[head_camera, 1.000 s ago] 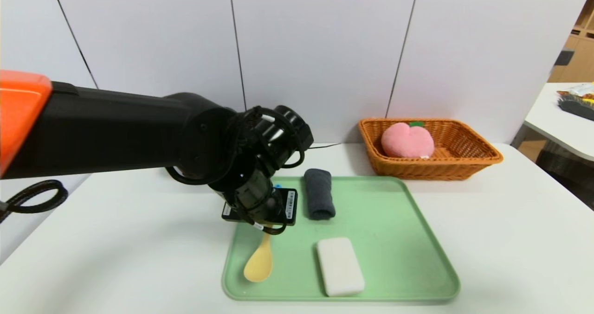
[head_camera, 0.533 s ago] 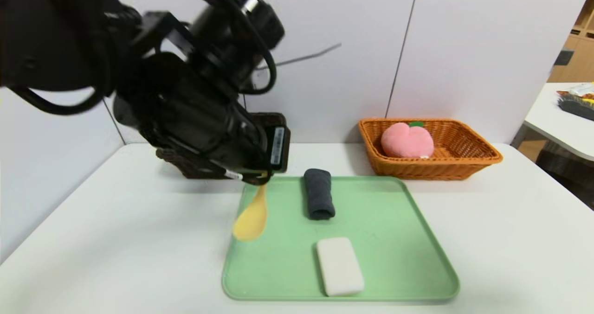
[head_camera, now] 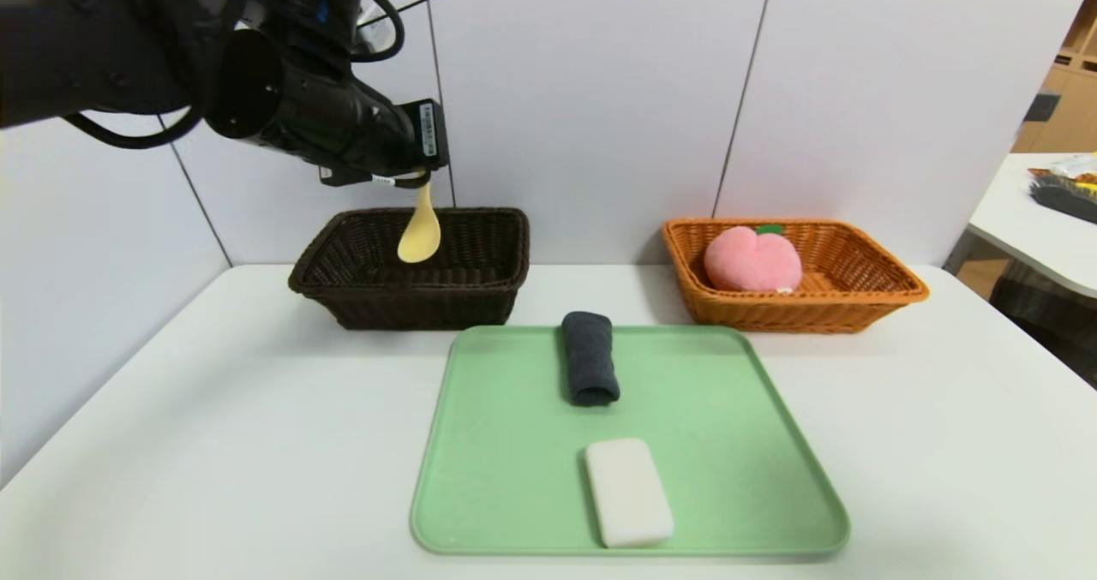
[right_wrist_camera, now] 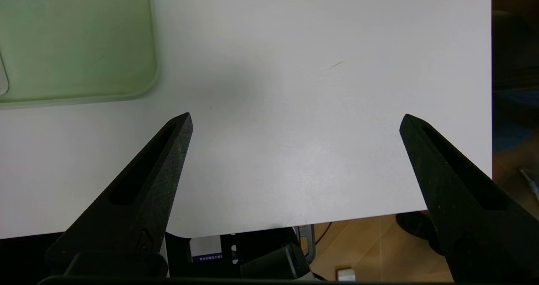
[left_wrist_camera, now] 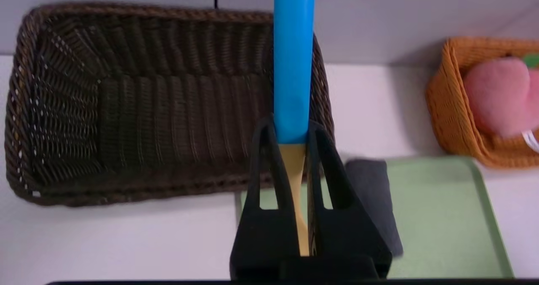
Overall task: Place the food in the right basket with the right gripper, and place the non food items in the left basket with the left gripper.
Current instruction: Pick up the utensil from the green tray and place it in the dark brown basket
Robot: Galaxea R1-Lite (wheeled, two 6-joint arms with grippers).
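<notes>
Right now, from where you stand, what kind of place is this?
Probably a robot test or demo station: a pale table backed by plain white panels, two wicker baskets, dark and orange-tan, and a plush peach standing in for food.

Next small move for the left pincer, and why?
Probably lower the spoon into the dark basket, then release: the left pincer is shut on it, above that basket, and the spoon isn't food.
</notes>
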